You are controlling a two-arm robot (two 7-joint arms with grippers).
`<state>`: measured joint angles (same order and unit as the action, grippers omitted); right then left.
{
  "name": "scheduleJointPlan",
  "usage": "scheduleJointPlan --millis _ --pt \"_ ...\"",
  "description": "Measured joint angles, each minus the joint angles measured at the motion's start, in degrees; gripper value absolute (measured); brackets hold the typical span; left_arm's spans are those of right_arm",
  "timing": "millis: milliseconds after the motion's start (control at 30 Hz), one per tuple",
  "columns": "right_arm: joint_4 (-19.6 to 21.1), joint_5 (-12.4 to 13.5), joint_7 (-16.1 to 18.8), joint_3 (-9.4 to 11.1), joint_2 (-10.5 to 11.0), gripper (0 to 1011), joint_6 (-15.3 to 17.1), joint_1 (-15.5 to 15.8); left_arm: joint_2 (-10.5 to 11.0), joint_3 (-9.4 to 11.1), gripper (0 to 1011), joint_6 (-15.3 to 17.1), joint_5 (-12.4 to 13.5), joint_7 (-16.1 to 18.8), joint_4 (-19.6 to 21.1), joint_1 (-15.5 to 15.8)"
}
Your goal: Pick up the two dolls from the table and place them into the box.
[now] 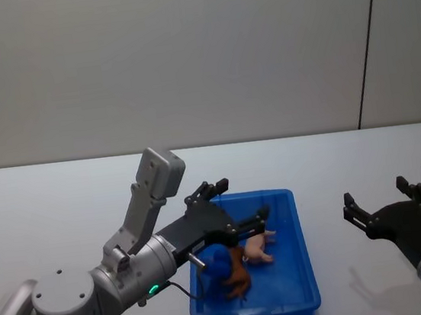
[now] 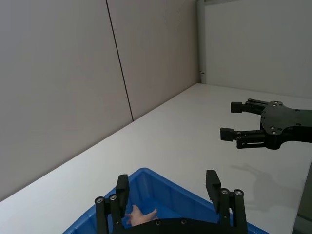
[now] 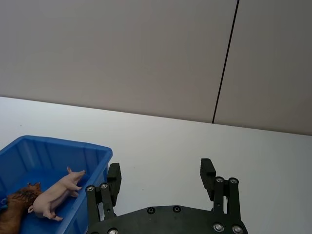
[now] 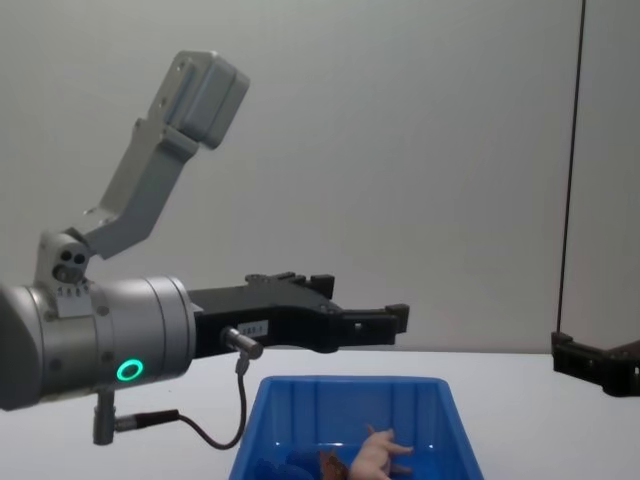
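Note:
Both dolls lie inside the blue box (image 1: 307,268): the pale pink pig (image 1: 258,247) on its side and the reddish-brown animal (image 1: 239,277) right beside it, touching. My left gripper (image 1: 240,200) hovers above the box's far end, open and empty; its wrist view shows its fingertips (image 2: 123,187) over the rim (image 2: 146,171) and the pig (image 2: 141,214) below. My right gripper (image 1: 375,195) hangs open and empty above the table to the right of the box. Its wrist view looks back at the pig (image 3: 56,192) and brown doll (image 3: 17,202).
A blue lump (image 1: 216,268) sits in the box's left part next to the brown doll. The white table (image 1: 49,216) stretches bare around the box up to a grey wall. A black cable (image 4: 215,430) loops under the left wrist.

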<state>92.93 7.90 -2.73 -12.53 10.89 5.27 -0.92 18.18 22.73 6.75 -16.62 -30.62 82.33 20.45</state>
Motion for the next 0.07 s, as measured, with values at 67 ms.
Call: scheduleJointPlan --millis 67 --pt "0.0 0.0 0.0 0.0 0.0 1001 0.0 0.0 -0.06 0.03 1002 -0.09 0.01 -0.29 -0.12 0.1"
